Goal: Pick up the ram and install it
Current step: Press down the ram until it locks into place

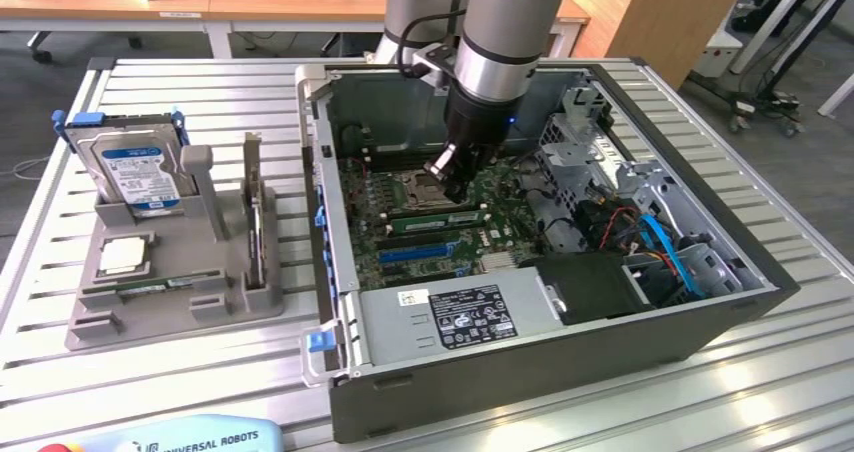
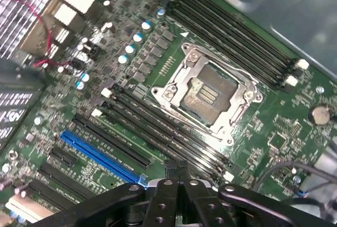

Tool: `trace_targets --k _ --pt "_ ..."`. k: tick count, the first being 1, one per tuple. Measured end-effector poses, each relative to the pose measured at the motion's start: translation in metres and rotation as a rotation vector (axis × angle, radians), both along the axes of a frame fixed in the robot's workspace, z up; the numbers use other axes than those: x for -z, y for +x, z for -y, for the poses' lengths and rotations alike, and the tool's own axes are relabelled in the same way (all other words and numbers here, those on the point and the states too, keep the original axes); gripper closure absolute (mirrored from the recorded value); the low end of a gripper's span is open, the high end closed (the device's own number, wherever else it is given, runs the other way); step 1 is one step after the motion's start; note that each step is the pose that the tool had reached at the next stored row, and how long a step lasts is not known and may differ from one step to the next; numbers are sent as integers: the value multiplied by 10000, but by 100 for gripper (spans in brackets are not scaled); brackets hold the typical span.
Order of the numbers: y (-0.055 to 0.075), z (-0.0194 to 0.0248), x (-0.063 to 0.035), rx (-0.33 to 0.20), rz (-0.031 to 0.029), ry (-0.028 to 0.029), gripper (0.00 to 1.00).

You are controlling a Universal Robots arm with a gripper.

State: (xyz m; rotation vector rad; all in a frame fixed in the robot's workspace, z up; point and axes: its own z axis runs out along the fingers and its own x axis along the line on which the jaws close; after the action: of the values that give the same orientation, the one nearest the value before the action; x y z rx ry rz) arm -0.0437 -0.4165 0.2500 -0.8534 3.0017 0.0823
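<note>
At the bottom edge of the exterior view, a pale blue teach pendant (image 1: 187,438) carries the words "UNIVERSAL ROBOTS" in dark capitals. The hard drive (image 1: 134,172) standing in the grey holder at the exterior view's left bears a blue and white label whose print is too small to read. The power supply (image 1: 454,322) inside the computer case has a white sticker and a black panel of what look like certification marks, none legible. White silkscreen lettering runs along the motherboard (image 2: 284,132) slots in the wrist view, also unreadable.
</note>
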Motion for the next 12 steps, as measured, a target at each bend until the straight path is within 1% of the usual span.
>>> trace_targets --k 9,12 --pt "-1 0 0 1328 -1 0 90" --pt "-1 0 0 1360 0 0 90"
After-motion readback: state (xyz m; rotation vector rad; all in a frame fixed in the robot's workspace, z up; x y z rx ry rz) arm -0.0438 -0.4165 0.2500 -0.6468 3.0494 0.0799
